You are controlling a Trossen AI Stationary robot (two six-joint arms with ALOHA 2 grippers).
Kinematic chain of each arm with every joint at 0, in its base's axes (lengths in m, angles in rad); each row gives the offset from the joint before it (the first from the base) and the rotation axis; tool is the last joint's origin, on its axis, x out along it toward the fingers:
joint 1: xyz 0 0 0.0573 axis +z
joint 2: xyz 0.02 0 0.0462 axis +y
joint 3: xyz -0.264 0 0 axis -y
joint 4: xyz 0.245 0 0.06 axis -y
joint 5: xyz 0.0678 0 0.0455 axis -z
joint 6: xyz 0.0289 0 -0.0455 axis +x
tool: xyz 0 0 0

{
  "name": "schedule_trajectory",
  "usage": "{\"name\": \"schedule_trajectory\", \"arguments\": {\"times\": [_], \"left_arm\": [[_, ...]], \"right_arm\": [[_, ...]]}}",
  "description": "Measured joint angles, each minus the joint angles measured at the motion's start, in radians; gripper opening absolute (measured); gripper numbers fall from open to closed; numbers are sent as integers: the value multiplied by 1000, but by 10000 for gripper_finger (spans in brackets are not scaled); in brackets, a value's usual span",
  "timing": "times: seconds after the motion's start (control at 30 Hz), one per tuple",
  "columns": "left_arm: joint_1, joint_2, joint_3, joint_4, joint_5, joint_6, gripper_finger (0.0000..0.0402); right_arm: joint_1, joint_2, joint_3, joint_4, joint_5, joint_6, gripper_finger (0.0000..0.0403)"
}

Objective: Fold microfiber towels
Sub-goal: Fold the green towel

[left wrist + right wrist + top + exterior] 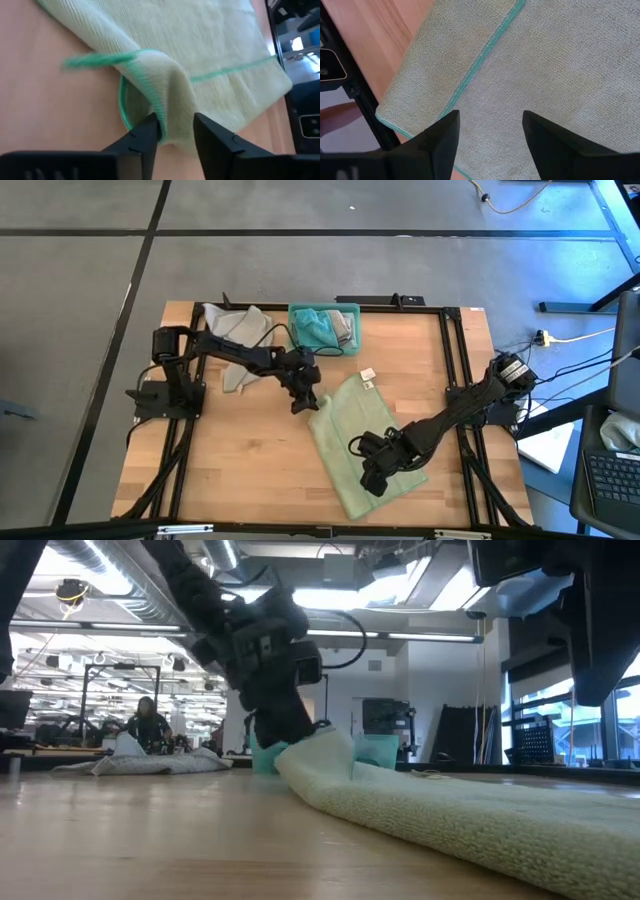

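Left gripper (305, 399) is closing on the far-left corner of the pale green towel (362, 442); the left wrist view shows both fingers (145, 137) still apart on either side of a bunched fold of cloth with the teal hem curling around it, and the low view shows that corner lifted off the table (240, 450). Right gripper (376, 478) sits over the towel's near end, jaws spread, nothing between them, hovering above the cloth. The towel lies diagonally right of table centre, already doubled lengthwise judging by the hem line running through it in the right wrist view. We expect it to handle light, limp and a bit grippy on the wood: it'll drape and drag instead of holding shape, so we'd take it at corners or along the teal hem, not mid-panel. Around the green towel: a small white tag (367, 376) just beyond its far corner, the teal bin (323, 326) with more cloths farther back, a grey towel (236, 330) left of the bin under the left arm. Nothing blocks a fold toward the near end; the main snag risk we see is the right gripper itself sitting over the landing zone, plus the black frame rail to the towel's right.
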Motion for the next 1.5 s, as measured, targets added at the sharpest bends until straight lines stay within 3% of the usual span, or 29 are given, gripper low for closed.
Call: {"name": "schedule_trajectory", "arguments": {"times": [0.2,0.37,0.53,0.83,1.07,1.3,1.5], "left_arm": [[1,0,141,-276,-56,135,58],[-15,0,253,-537,-118,234,9],[-67,-1,346,-732,-197,257,7],[-137,-2,359,-842,-368,272,10],[-106,-2,359,-843,-487,282,28],[-67,-2,359,-849,-474,276,38],[-60,-2,358,-879,-352,278,39]], "right_arm": [[0,33,0,5,1,-2,219],[0,110,0,51,-82,-7,219],[-1,179,0,100,-186,-5,219],[-11,201,1,119,-238,-7,219],[-11,201,1,106,-272,-7,219],[-11,150,0,-7,-242,-3,220],[2,43,0,-49,-203,67,220]]}}
